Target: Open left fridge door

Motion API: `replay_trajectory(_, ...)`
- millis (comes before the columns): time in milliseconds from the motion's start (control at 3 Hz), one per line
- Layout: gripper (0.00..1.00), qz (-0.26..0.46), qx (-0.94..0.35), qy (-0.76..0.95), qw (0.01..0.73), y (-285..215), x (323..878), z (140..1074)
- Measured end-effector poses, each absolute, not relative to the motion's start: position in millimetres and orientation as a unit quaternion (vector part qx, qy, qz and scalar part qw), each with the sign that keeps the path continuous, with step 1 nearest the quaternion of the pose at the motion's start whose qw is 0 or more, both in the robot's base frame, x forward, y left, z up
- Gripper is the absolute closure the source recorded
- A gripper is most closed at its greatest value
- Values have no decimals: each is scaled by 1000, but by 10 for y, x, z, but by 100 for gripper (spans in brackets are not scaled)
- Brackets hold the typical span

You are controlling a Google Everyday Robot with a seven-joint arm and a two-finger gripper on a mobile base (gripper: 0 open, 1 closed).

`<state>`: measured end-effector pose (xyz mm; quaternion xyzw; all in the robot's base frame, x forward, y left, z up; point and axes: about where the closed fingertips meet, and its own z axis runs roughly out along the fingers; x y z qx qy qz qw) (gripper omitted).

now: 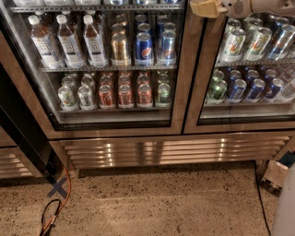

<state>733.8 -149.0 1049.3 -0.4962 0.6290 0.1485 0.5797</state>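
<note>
Holding still near the handle edge is the step in hand, as I judge it: the left fridge door looks shut, its glass spreading down and to the left of the gripper. The narrower right door hangs directly below the gripper and off to its right. Far beneath both runs the steel grille, and then the speckled floor. The gripper itself sits high up, over the seam where the two door frames meet; I cannot tell whether it is spread or pressed together. Next, I think, it must catch the left door's inner stile just beside it and pull outward along the hinge arc, avoiding the neighbouring frame.
</note>
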Motion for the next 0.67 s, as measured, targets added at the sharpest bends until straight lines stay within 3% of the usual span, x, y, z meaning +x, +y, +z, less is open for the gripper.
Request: replay_trajectory(667,100,150,-493,631,580,-1489,7342,10494)
